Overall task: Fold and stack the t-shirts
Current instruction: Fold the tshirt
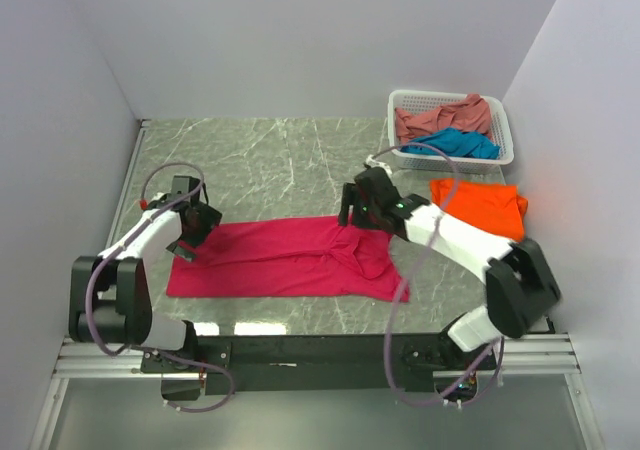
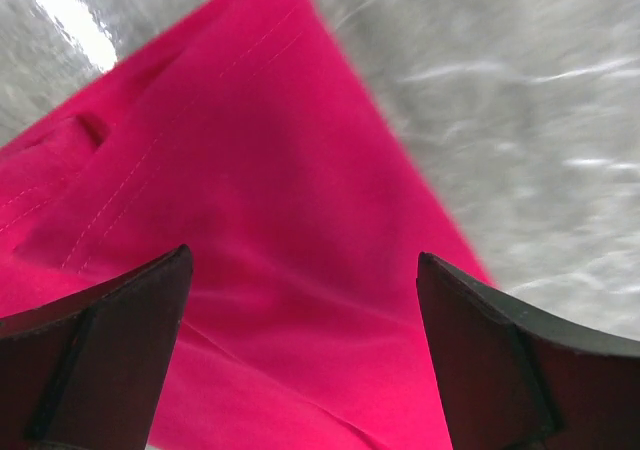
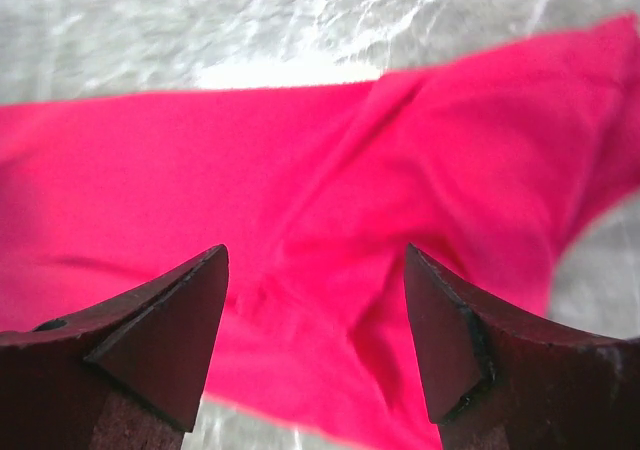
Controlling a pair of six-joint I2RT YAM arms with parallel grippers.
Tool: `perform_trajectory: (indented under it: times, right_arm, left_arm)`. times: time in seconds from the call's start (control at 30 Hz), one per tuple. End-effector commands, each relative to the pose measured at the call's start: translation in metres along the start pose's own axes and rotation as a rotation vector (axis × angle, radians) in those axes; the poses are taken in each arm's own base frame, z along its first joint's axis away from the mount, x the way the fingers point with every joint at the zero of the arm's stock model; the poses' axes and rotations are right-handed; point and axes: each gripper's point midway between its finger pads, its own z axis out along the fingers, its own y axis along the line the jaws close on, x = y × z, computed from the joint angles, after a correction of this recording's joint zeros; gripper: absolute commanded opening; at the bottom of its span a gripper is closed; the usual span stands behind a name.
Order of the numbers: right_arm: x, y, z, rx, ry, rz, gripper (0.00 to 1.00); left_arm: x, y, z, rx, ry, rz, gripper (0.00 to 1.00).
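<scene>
The magenta-pink t-shirt (image 1: pixel 290 258) lies spread flat across the near middle of the table, folded lengthwise into a long band. My left gripper (image 1: pixel 192 232) is open and empty above its left end; the shirt fills most of the left wrist view (image 2: pixel 250 220). My right gripper (image 1: pixel 358 215) is open and empty above the shirt's right far edge, where the cloth is rumpled (image 3: pixel 380 220). The orange t-shirt (image 1: pixel 482 206) lies folded at the right. The salmon-pink (image 1: pixel 440 118) and teal-blue (image 1: pixel 465 144) shirts lie in the basket.
The white lattice basket (image 1: pixel 503 120) stands at the back right corner. White walls close in the left, back and right sides. Grey marble tabletop (image 1: pixel 270 160) shows behind the magenta shirt.
</scene>
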Motion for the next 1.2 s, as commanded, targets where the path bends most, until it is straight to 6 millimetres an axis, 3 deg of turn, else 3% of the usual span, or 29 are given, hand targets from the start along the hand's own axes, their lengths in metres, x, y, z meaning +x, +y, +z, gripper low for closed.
perform_trajectory:
  times: [0.0,0.13,0.23,0.3,0.33,0.4,0.6,0.7,0.77,0.87,0.97,1.03,1.07,1.1,1.17]
  right_arm:
    - [-0.011,0.001,0.027,0.056,0.010,-0.035,0.77]
    - [0.018,-0.007,0.048,0.086,0.130,-0.076,0.77]
    - [0.032,-0.015,0.048,0.096,0.157,-0.076,0.77]
    - [0.054,-0.026,0.044,0.104,0.210,-0.092,0.77]
    - [0.058,-0.028,0.037,0.102,0.214,-0.103,0.77]
    - [0.087,-0.044,0.022,0.144,0.279,-0.130,0.75]
    - [0.134,-0.055,-0.058,0.150,0.313,-0.156,0.74]
    - [0.128,-0.038,-0.088,-0.001,0.241,-0.051,0.74]
    - [0.126,-0.033,-0.092,-0.055,0.206,-0.021,0.74]
    - [0.102,-0.023,-0.089,-0.104,0.108,0.010,0.76]
    - [0.064,-0.024,-0.074,-0.055,0.033,0.002,0.77]
    - [0.035,-0.026,-0.055,-0.007,-0.003,-0.006,0.77]
    - [0.032,-0.025,-0.035,0.009,0.017,-0.012,0.77]
    - [0.018,-0.020,-0.028,-0.001,0.006,-0.029,0.77]
    - [0.014,-0.019,-0.008,0.005,0.048,-0.017,0.77]
  left_arm:
    - [0.015,0.004,0.013,0.005,0.049,0.060,0.99]
    - [0.015,0.019,0.026,-0.076,0.038,0.082,0.99]
    - [0.012,0.021,0.029,-0.092,0.023,0.086,0.99]
    - [0.008,0.021,0.031,-0.097,0.010,0.083,0.99]
    - [0.007,0.021,0.031,-0.097,0.006,0.085,1.00]
    - [0.005,0.020,0.030,-0.096,0.001,0.088,0.99]
    - [0.001,0.024,0.030,-0.115,-0.021,0.085,0.99]
    - [0.000,0.022,0.028,-0.098,-0.020,0.085,0.99]
    - [0.000,0.020,0.026,-0.085,-0.018,0.085,0.99]
    - [-0.001,0.017,0.024,-0.078,-0.020,0.086,0.99]
    - [-0.004,0.016,0.023,-0.080,-0.028,0.085,0.99]
    - [-0.004,0.015,0.023,-0.078,-0.031,0.081,0.99]
    - [-0.006,0.015,0.023,-0.080,-0.035,0.081,0.99]
    - [-0.005,0.015,0.023,-0.081,-0.036,0.081,0.99]
    - [-0.006,0.015,0.022,-0.085,-0.037,0.084,0.99]
